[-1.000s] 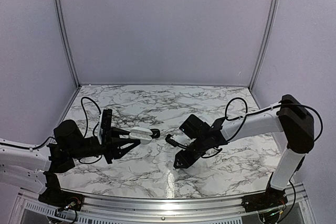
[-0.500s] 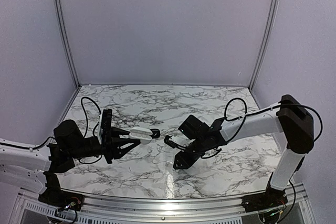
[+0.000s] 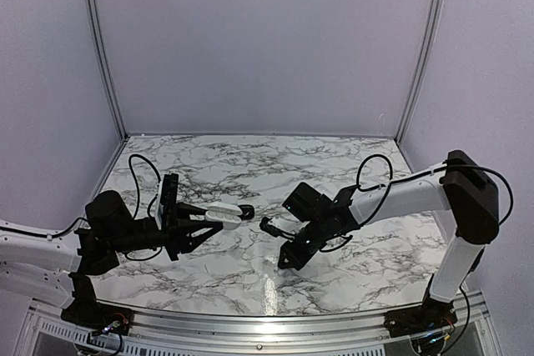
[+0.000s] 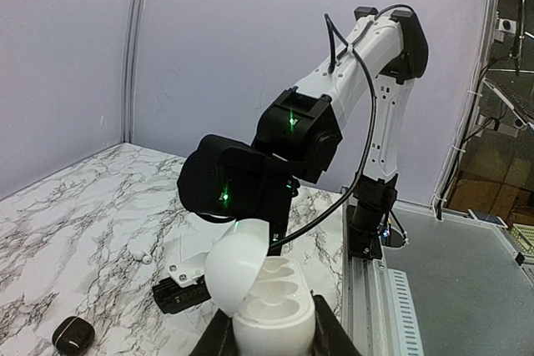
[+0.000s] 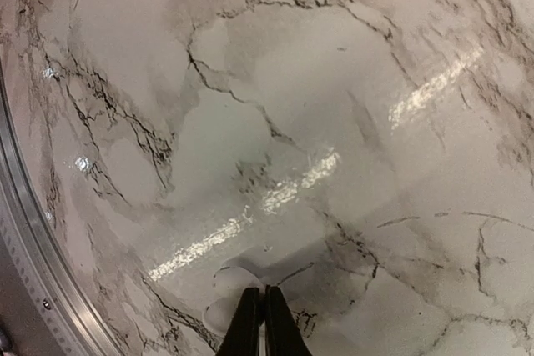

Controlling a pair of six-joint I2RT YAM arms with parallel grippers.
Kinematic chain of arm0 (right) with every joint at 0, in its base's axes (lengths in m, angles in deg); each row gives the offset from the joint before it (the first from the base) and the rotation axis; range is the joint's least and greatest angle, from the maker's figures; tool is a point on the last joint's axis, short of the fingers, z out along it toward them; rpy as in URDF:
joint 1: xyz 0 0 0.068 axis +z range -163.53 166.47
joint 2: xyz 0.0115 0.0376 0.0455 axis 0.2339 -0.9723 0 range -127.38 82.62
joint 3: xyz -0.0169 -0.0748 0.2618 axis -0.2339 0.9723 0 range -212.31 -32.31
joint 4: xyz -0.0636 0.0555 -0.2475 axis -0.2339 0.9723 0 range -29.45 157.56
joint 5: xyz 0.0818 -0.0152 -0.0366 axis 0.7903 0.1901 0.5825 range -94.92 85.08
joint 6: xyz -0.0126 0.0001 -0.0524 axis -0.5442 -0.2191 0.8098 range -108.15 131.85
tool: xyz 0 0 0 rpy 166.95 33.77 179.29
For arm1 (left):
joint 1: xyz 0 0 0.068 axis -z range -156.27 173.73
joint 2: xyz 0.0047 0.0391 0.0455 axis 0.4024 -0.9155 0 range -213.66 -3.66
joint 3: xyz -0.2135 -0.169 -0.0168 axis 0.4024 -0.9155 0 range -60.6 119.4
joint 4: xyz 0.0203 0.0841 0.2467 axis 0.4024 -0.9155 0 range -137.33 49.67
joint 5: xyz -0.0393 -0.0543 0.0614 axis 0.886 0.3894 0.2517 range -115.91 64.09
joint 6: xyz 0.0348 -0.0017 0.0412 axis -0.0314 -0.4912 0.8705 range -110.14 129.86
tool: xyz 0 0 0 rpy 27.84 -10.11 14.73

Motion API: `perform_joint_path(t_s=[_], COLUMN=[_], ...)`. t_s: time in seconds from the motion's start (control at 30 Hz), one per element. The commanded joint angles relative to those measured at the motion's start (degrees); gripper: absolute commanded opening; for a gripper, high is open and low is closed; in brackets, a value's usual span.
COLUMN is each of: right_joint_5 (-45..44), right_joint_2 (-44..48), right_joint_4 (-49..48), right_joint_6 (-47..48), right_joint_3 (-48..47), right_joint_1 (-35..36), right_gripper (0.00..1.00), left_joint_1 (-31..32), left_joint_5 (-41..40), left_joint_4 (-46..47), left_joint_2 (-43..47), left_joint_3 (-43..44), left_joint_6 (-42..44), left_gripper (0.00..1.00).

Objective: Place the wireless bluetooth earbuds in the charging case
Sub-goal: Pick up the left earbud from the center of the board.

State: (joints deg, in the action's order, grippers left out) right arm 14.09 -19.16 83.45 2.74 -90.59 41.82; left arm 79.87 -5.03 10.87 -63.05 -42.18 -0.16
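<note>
Right tool [image 5: 259, 298] now pinched shut; one open white charging case [image 4: 267, 289] clamped in left tool [image 4: 269, 341].

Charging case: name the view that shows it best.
Left wrist view: the white charging case fills the foreground, lid open, both wells visible, clamped in the left tool. The top view shows it as a small white shape; the right wrist view misses it.

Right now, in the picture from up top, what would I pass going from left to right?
Left arm → left claw → white charging case held in it → right claw, shut → right arm.
</note>
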Motion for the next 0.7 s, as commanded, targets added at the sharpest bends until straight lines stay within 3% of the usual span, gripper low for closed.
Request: perform_joint_path(t_s=[0.0, 0.67], right_joint_5=[0.76, -2.93], right_joint_2=[1.36, 5.24], right_joint_4=[3.73, 3.03], right_joint_6=[0.84, 0.02], right_joint_3=[-1.72, -0.76], right_joint_1=[0.72, 0.72], right_gripper=[0.02, 0.0], left_joint_1=[-0.24, -0.24], left_joint_5=[-0.14, -0.12], left_joint_4=[2.85, 2.85], left_joint_2=[1.3, 1.0], left_joint_3=[-0.67, -0.47], left_joint_6=[0.57, 0.53], left_gripper=[0.0, 0.0])
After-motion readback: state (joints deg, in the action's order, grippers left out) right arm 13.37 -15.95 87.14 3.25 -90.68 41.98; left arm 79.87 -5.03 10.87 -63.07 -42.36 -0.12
